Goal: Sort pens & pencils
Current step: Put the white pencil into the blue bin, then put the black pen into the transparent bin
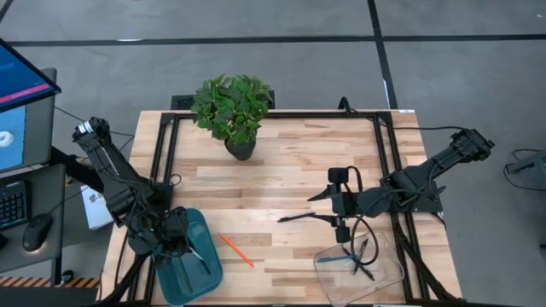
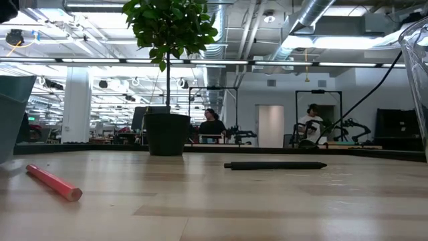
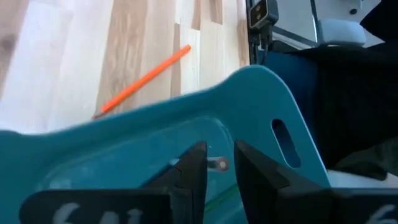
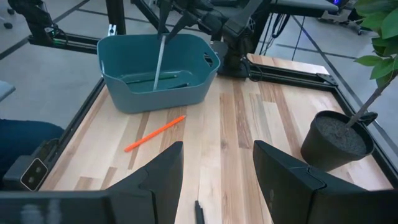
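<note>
High view: The left gripper (image 1: pixel 189 247) hangs over the teal tray (image 1: pixel 175 281) at the table's front left corner. A whitish pen (image 1: pixel 200 258) slants between the fingers and the tray's inside; contact cannot be judged from above. One orange pencil (image 1: pixel 236 250) lies on the wooden table (image 1: pixel 281 183) just right of the tray. One black pen (image 1: pixel 296 217) lies near the middle, beside the right gripper (image 1: pixel 320 207), whose fingers stand spread with nothing between them. A clear tray (image 1: pixel 386 278) at front right holds one blue pen (image 1: pixel 340 257) and about two dark ones (image 1: pixel 363 260); the arm's cable crosses them, so the count is uncertain. One potted plant (image 1: pixel 233 111) stands at the back.

Low view: The orange pencil (image 2: pixel 53 183) and the black pen (image 2: pixel 275 165) lie flat and well apart. Both trays are cut off at the edges, and no gripper shows. Two people sit far behind.

Left wrist view: The left fingers (image 3: pixel 191 171) stand slightly parted over the teal tray (image 3: pixel 261 106), with a small metallic tip (image 3: pixel 218 164) in the gap; whether they pinch it cannot be told.

Right wrist view: The whitish pen (image 4: pixel 158 61) stands nearly upright in the teal tray (image 4: pixel 155 87), its top among the left arm's fingers. The black pen (image 4: pixel 199 213) is cut off at the edge.
</note>
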